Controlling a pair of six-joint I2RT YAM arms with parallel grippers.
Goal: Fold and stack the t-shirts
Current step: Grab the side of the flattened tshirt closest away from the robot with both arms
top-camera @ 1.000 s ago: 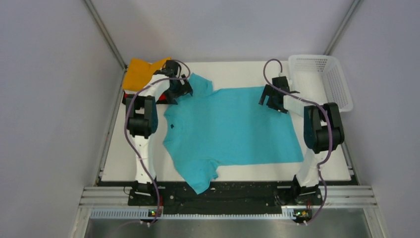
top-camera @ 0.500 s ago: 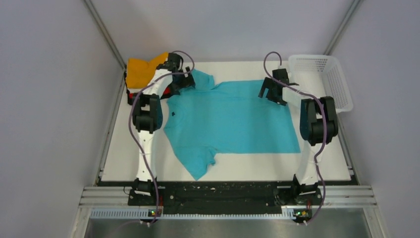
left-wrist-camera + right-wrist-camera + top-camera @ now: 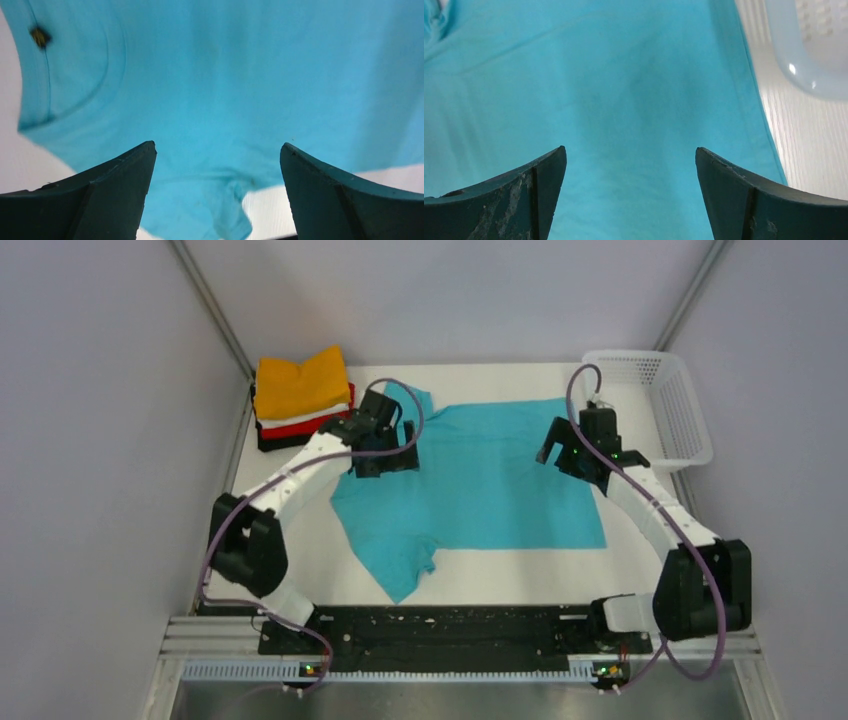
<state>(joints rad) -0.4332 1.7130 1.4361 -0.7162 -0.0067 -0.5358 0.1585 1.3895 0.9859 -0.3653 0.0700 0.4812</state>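
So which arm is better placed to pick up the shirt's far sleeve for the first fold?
Left. The left gripper hangs open over the shoulder end of the turquoise t-shirt, right by that sleeve; the right gripper is open over the hem end.

I can't read any txt, nos., brand marks or signs in any view. Only candidate I see is a small dark tag (image 3: 40, 36) w/ a yellowish mark, at the neck of the teal shirt (image 3: 225, 90) in the left wrist view. It's too small and blurred to make out.
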